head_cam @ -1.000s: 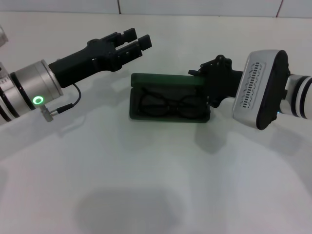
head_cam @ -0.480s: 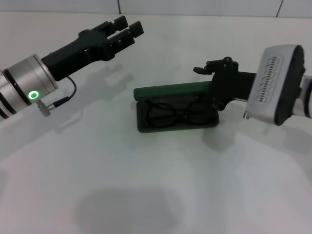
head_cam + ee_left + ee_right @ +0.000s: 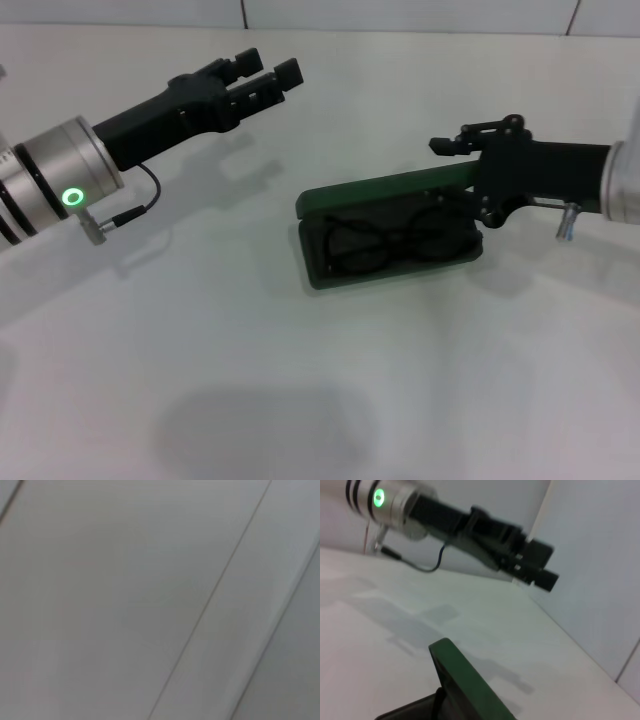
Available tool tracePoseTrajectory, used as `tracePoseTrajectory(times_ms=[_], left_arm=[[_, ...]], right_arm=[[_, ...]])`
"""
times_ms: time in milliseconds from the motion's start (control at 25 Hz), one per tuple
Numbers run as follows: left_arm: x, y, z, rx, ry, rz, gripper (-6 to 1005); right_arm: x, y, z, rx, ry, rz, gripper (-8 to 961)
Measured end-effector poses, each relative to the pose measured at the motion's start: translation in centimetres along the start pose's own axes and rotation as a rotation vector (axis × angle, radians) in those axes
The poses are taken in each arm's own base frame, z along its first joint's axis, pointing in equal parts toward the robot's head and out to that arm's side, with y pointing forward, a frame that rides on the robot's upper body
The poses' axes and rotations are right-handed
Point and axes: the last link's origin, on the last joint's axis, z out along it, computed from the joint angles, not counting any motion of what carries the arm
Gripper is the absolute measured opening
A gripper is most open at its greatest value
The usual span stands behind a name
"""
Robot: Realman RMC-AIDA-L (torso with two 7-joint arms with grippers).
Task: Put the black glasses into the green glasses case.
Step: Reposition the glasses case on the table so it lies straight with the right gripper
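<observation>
The green glasses case (image 3: 330, 270) lies open on the white table, skewed, with its lid (image 3: 385, 190) standing up along the far side. The black glasses (image 3: 395, 240) lie folded inside it on the dark lining. My right gripper (image 3: 482, 178) is at the case's right end, partly open and opening at the end of the lid. The lid's green edge (image 3: 465, 680) also fills the bottom of the right wrist view. My left gripper (image 3: 268, 68) hovers above the table to the far left of the case, open and holding nothing. It appears in the right wrist view too (image 3: 540, 565).
The white table (image 3: 300, 380) spreads around the case with a tiled wall behind. The left arm's silver wrist with a green light (image 3: 72, 198) and a dangling cable (image 3: 140, 210) hangs at the left. The left wrist view holds only pale tiled surface.
The right arm has drawn back to the right, and the case has slid right and turned with it, lid still up. The left gripper stayed high at the left, shifting slightly.
</observation>
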Motion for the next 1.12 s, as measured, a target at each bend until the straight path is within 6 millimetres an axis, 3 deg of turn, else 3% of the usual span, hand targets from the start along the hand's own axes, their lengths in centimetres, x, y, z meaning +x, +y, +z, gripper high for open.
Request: tracePoseTrajectory(times_ms=[80, 280, 600, 1120], left_arm=[[-0.1, 0.1, 0.1, -0.001, -0.004, -0.001, 852], [-0.3, 0.3, 0.4, -0.004, -0.002, 0.0, 849], [-0.1, 0.3, 0.5, -0.011, 0.005, 0.006, 848], [0.0, -0.1, 0.0, 0.012, 0.002, 0.019, 846]], right_arm=[[0.3, -0.1, -0.2, 0.008, -0.002, 0.017, 398], [0.8, -0.8, 0.3, 0.092, 0.008, 0.057, 397], [0.5, -0.6, 3.1, 0.158, 0.07, 0.031, 396], [1.1, 0.6, 1.7, 0.088, 0.042, 0.114, 476]])
